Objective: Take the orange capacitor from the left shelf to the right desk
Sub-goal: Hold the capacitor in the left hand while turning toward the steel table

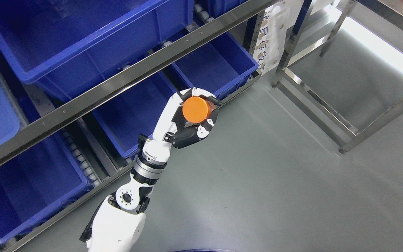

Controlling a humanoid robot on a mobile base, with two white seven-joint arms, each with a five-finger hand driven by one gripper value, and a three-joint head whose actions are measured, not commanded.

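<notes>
Grey floor [275, 182] beneath orange capacitor [196, 109] in left hand [191, 120].

One arm enters at the bottom edge, left of the middle, and rises diagonally toward the picture's centre. Its white upper shell sits lowest, then a round joint with a dark hub, then a ringed silver and black wrist. Above the wrist the left hand [190, 120] is turned palm-up toward the camera, black palm showing, white fingers [201, 93] curled over the top and a black-and-white thumb at the lower right. The fingers close around an orange capacitor [196, 109], its flat round end facing the camera. The other arm is out of sight.
</notes>
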